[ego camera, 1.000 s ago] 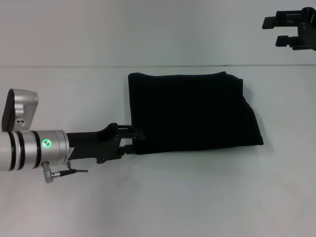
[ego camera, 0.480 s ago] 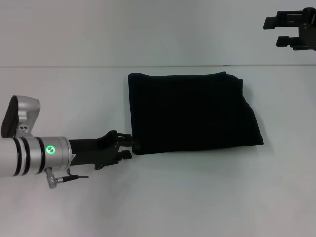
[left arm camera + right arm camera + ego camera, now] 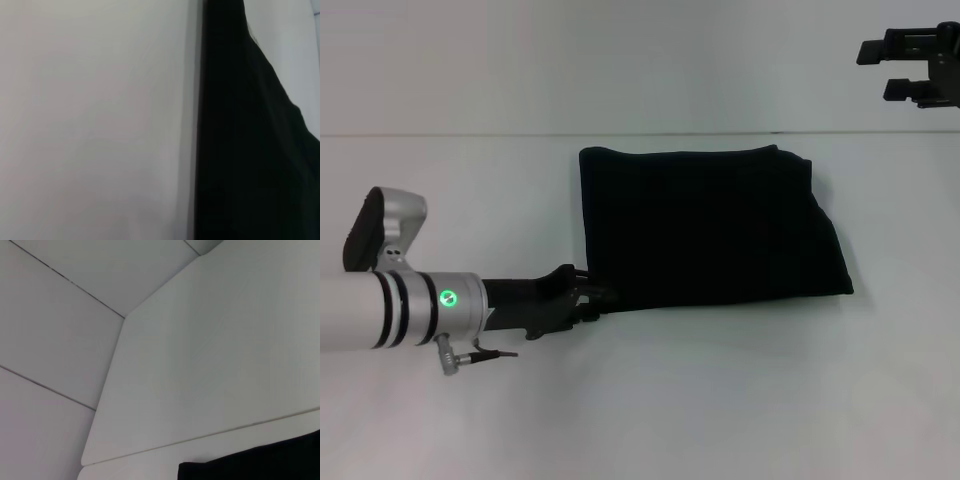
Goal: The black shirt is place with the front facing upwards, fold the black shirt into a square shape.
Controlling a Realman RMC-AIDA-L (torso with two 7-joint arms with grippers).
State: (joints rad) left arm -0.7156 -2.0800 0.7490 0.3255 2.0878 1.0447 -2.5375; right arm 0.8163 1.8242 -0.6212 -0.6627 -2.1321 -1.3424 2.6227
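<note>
**One folded shirt, one claw at its corner**

One black shirt (image 3: 710, 225) lies folded on the white tabletop (image 3: 720, 400), a compact, roughly rectangular bundle a little right of centre in the head view. Its left edge runs straight, its right side slants outward toward the near right corner, and no lettering or label shows on the upturned face. In the left wrist view the shirt (image 3: 250, 150) fills one side as a plain dark mass with a straight edge against the pale surface, and in the right wrist view only a dark corner of it (image 3: 260, 462) shows.

The left claw (image 3: 595, 297) reaches in low from the left on its silver-and-black arm, its tips right at the near left corner of the shirt. Black fingers against black cloth: they are still partly apart, but I cannot tell whether they grip the fabric.

The right claw (image 3: 895, 70) hangs high at the far right, well apart from the shirt, its two fingers spread with a clear gap between them and nothing held.
</note>
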